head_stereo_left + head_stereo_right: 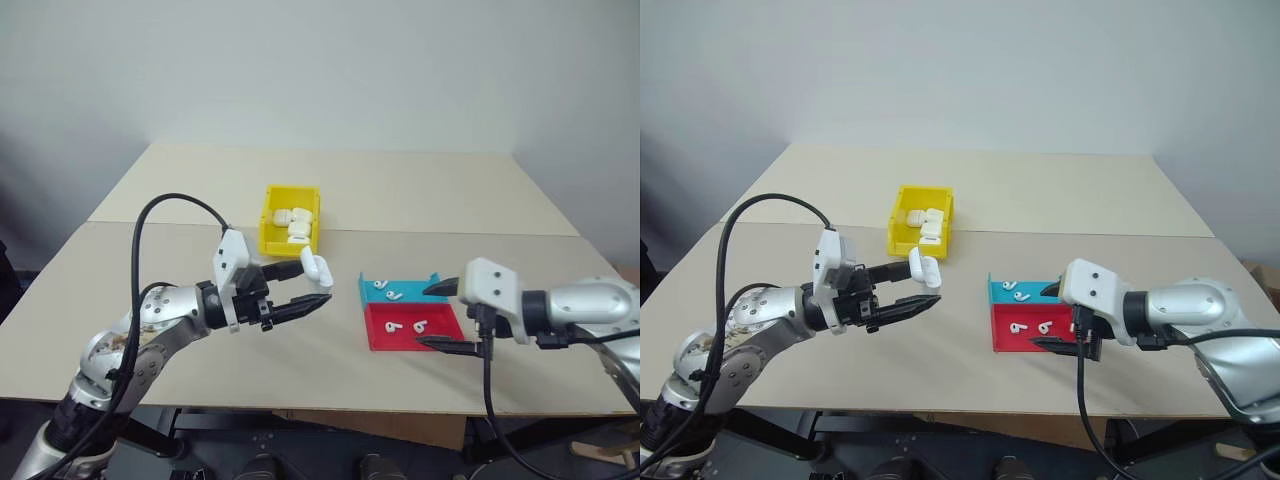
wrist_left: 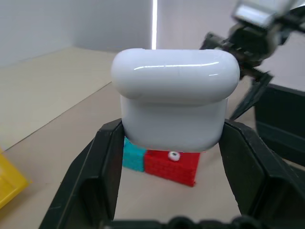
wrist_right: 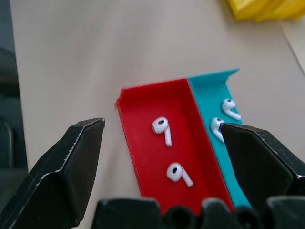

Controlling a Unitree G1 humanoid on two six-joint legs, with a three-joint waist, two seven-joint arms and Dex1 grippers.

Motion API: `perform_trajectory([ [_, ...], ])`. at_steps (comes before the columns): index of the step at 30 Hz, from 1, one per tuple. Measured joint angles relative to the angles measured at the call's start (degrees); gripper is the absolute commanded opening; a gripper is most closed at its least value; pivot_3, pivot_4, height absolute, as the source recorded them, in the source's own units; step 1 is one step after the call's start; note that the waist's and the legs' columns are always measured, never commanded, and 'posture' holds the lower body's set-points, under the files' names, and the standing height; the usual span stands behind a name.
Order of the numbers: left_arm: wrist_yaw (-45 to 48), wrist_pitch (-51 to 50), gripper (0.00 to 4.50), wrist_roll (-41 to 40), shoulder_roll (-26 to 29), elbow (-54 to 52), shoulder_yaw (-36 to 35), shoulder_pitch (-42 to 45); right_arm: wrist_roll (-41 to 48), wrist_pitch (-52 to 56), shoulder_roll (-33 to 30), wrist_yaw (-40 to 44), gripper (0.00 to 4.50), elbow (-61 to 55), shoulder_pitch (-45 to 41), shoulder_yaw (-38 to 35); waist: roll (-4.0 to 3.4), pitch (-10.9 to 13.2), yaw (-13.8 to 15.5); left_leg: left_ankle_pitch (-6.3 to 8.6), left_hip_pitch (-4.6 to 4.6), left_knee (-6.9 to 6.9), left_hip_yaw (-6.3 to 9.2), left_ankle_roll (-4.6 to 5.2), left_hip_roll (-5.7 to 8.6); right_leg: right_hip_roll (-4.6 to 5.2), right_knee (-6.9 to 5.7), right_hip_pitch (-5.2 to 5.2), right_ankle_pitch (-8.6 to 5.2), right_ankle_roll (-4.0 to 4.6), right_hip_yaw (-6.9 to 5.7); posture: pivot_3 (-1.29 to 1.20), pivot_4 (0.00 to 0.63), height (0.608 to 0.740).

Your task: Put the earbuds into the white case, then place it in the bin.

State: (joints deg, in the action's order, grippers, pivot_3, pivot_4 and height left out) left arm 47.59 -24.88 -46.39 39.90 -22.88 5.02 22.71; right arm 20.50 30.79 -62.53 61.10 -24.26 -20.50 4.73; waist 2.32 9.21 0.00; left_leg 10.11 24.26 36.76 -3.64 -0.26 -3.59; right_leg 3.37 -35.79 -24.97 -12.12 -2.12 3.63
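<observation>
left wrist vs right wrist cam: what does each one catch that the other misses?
Left wrist: the white case clamped in the left pincer, with the right pincer beyond it, above the tray. Right wrist: the open right pincer over the tray, two earbuds in the red half and two more in the teal half. Shared: the red-and-teal tray, the tan table, and a corner of the yellow bin.

The white case (image 2: 175, 106), lid open, is pinched upright between black fingers (image 2: 102, 171) above the counter. Four earbuds (image 3: 162, 130) lie in the red-and-teal tray. The yellow bin (image 1: 290, 222) holds other white cases.
</observation>
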Motion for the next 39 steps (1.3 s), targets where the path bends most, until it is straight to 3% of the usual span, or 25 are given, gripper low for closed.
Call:
perform_trajectory([
  [6, 8.7, 5.4, 2.73, 1.9, -6.3, 3.5, -0.1, 2.3, -10.0, -3.3, 1.3, 6.1, 4.5, 7.2, -10.9, 11.5, 0.0, 0.0, -0.6, 0.0, 0.05, 0.0, 0.01, 0.01, -0.01, -0.03, -0.02, -0.03, 0.0, -0.01, 0.01, 0.0, 0.15, 0.74],
  [14, 10.3, 7.5, 2.73, 4.8, -10.7, 3.9, -0.2, 1.1, -20.8, -10.6, 5.1, 13.9, 4.5, 18.7, -20.6, 21.0, -0.01, 0.0, -0.9, -0.01, 0.02, 0.03, 0.01, 0.02, -0.04, -0.08, -0.1, -0.04, 0.01, -0.02, 0.02, 0.0, 0.15, 0.74],
  [17, 9.9, 7.5, 2.73, 5.7, -10.9, 2.8, -0.7, -1.1, -24.0, -14.7, 6.6, 16.6, 3.9, 23.0, -23.1, 23.1, -0.01, 0.0, -1.0, -0.01, 0.01, 0.03, 0.0, 0.01, -0.07, -0.1, -0.13, -0.04, 0.01, -0.02, 0.02, 0.0, 0.15, 0.74],
  [22, 7.9, 7.5, 2.73, 6.1, -11.8, 0.7, -1.4, -3.2, -28.1, -20.1, 10.0, 19.2, 2.25, 29.7, -25.4, 25.3, -0.01, 0.0, -0.8, -0.01, 0.0, 0.06, 0.0, 0.02, -0.08, -0.11, -0.19, -0.04, 0.02, -0.01, 0.02, 0.0, 0.15, 0.74],
  [39, 3.2, 7.5, 2.73, 8.1, -13.4, -3.9, -1.6, -7.4, -35.9, -33.1, 15.8, 21.2, 2.25, 42.4, -28.4, 26.7, -0.03, 0.0, -0.9, -0.01, -0.08, 0.07, 0.0, 0.02, -0.1, -0.15, -0.25, 0.01, 0.04, 0.03, 0.02, 0.0, 0.15, 0.74],
])
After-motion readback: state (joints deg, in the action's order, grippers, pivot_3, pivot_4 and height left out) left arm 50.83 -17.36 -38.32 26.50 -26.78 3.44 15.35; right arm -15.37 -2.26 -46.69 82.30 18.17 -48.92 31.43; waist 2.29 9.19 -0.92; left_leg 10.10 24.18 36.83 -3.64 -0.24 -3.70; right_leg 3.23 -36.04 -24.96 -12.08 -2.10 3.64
